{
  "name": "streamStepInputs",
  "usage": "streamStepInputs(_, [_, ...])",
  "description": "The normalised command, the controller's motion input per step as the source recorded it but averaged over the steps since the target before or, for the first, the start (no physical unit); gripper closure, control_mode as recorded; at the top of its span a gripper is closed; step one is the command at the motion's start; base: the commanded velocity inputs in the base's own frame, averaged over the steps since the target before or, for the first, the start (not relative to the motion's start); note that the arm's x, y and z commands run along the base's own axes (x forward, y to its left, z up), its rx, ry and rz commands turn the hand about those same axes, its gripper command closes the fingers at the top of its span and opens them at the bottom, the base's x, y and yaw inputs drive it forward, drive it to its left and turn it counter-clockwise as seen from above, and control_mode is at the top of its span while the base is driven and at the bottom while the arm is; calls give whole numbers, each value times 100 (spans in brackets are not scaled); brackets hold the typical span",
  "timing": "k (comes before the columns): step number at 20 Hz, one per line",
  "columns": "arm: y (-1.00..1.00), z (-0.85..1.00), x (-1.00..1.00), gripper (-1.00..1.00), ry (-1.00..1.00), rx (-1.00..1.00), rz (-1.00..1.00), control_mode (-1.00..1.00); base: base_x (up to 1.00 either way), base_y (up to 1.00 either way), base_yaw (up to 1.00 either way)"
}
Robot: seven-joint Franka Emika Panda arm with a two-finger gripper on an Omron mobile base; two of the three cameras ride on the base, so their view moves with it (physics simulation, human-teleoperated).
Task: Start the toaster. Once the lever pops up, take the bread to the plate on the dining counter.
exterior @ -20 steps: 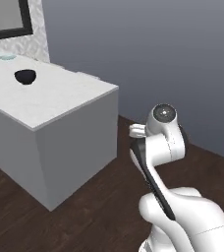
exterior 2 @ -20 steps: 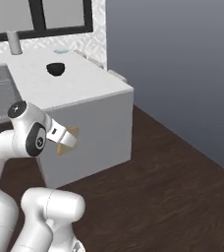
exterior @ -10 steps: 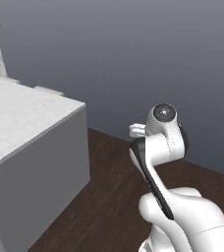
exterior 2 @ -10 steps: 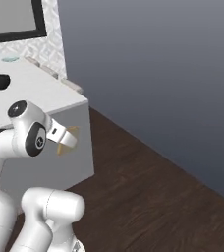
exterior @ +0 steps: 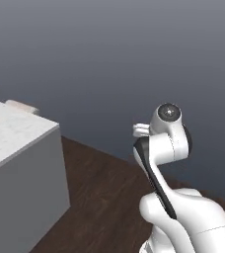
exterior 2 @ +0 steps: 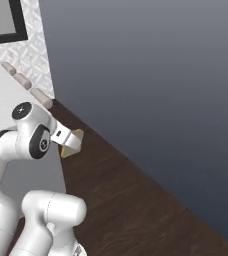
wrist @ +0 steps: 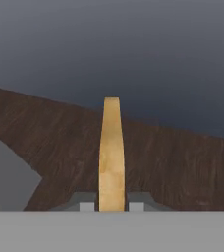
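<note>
The gripper is squeezing the bread (a thin golden slice, seen edge-on) over the dark wood floor. No words anywhere.

The bread is seen as matt, golden-tan and lightly mottled. The floor is rendered as dark, grained wood. The counter is shown in pale veined marble.

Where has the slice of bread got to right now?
The bread is pinched edge-on between the gripper fingers, held in the air above the dark wooden floor; in the right base view it pokes out beside the arm, near the white counter.
</note>
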Motion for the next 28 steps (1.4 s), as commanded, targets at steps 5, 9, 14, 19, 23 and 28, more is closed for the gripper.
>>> streamStepInputs(5, [0,0,0,100,0,0,0,100,100,-57,30])
streamStepInputs(9, [0,0,0,100,0,0,0,100,100,-51,46])
streamStepInputs(14, [0,0,0,100,0,0,0,100,100,-46,56])
streamStepInputs(19, [0,0,0,100,0,0,0,100,100,-44,62])
streamStepInputs(23, [0,0,0,100,0,0,0,100,100,-55,63])
streamStepInputs(28, [0,0,0,100,0,0,0,100,88,-84,58])
